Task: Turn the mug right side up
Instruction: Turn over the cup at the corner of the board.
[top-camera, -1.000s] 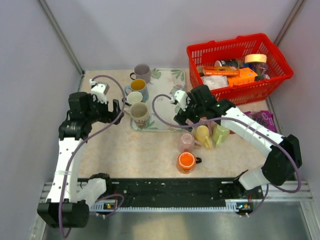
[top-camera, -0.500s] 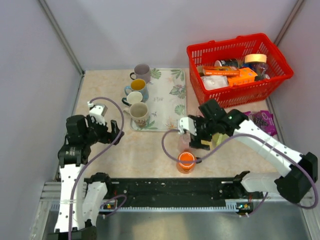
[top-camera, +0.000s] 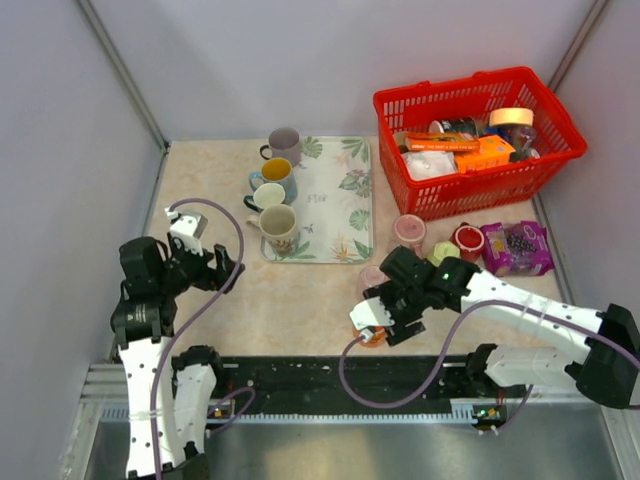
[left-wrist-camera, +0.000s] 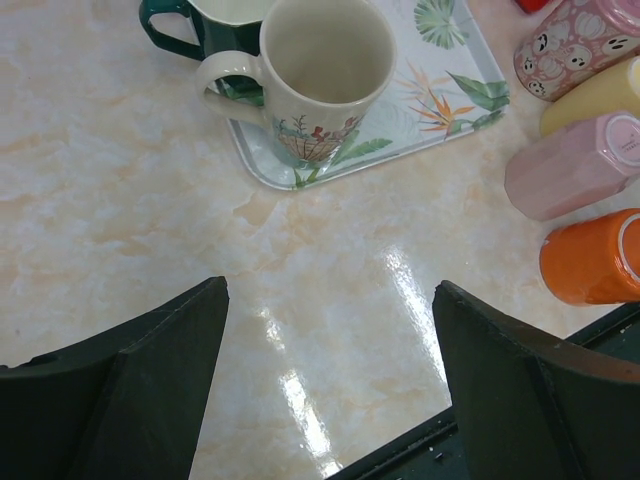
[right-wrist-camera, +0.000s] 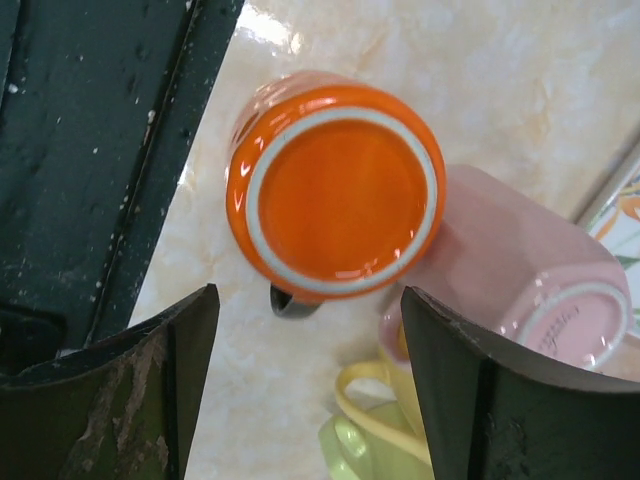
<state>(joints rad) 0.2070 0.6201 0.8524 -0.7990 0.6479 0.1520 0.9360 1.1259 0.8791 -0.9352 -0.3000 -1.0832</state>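
An orange mug (right-wrist-camera: 340, 190) stands upside down, base up, near the table's front edge, its dark handle toward my wrist. My right gripper (right-wrist-camera: 308, 300) is open just above it, one finger on each side, touching nothing. In the top view the right gripper (top-camera: 378, 322) covers most of the orange mug (top-camera: 372, 339). A pink mug (right-wrist-camera: 510, 270) stands upside down right beside it. My left gripper (left-wrist-camera: 330, 290) is open and empty above bare table at the left (top-camera: 226, 271). The orange mug also shows at the right edge of the left wrist view (left-wrist-camera: 590, 260).
A leaf-patterned tray (top-camera: 335, 190) holds several upright mugs, the cream floral one (left-wrist-camera: 325, 80) nearest. Yellow (right-wrist-camera: 375, 395) and green (right-wrist-camera: 350, 445) mugs lie by the pink one. A pink patterned mug (top-camera: 409, 232), a red mug (top-camera: 467, 241), a purple packet (top-camera: 520, 246) and a red basket (top-camera: 478, 135) stand behind.
My right arm has swung from the tray's edge toward the near edge and now hovers over the orange mug. My left arm has pulled back from the tray to the near left.
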